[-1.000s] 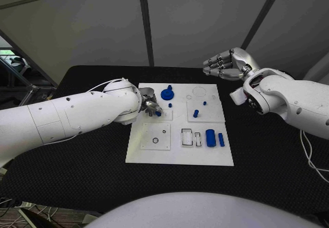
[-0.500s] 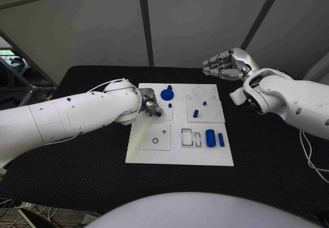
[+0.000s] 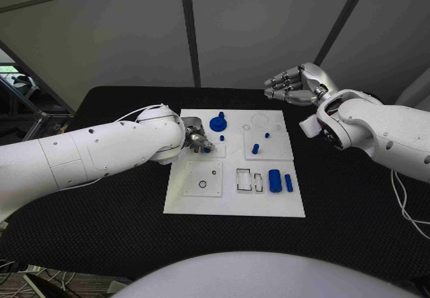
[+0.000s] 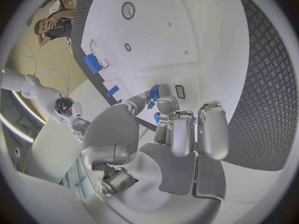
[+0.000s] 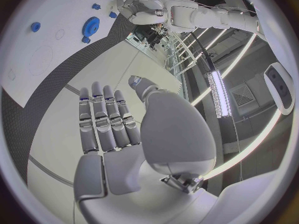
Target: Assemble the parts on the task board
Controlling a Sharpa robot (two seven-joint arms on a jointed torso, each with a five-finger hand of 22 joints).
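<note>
Left hand (image 3: 197,140) pinching small blue part (image 3: 207,148), toothed blue gear (image 3: 219,123), right hand (image 3: 294,84) spread, empty

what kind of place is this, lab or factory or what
Most likely a robotics lab or test cell, not a factory line. A white task board with small blue parts lies on a black table, grey partition panels stand behind the table, and loose cables trail along the floor at the table's left.

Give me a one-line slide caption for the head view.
Left hand pinches a small blue part over the task board; right hand waits raised, fingers apart.
</note>
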